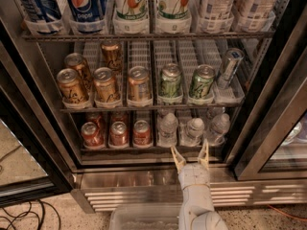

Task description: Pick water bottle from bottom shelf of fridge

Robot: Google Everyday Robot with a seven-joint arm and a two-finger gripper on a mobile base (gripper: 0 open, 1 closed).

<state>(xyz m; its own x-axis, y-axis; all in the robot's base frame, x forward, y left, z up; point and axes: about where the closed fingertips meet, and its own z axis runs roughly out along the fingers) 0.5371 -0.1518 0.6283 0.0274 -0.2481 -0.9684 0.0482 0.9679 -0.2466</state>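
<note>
Speckled flooring strewn with black cables (pixel 19 217) fronts a large stainless-steel drinks fridge (pixel 53 110) standing with its dark-framed glass door open, in the single camera view. Along its base runs a slatted steel vent grille (pixel 134 199). On the lowest wire rack, the bottom shelf (pixel 124 149), three red soda cans (pixel 118 133) line the left lanes and three small clear plastic bottles with white caps fill the right lanes. The middle water bottle (pixel 194 129) stands upright near the shelf's front, its long axis vertical and its cap pointing up. The robot's pale two-finger gripper (pixel 189 146) reaches up from the lower edge of the view, its tips at the shelf's front lip, just before that bottle and not touching it. Its jaws are spread wide and hold nothing. One rack up sit gold cans (pixel 106 84) at left and green cans (pixel 170 80) at right, with a slim silver can (pixel 229 67) leaning beside them. Large soda cans (pixel 130 4) crowd the top rack.
</note>
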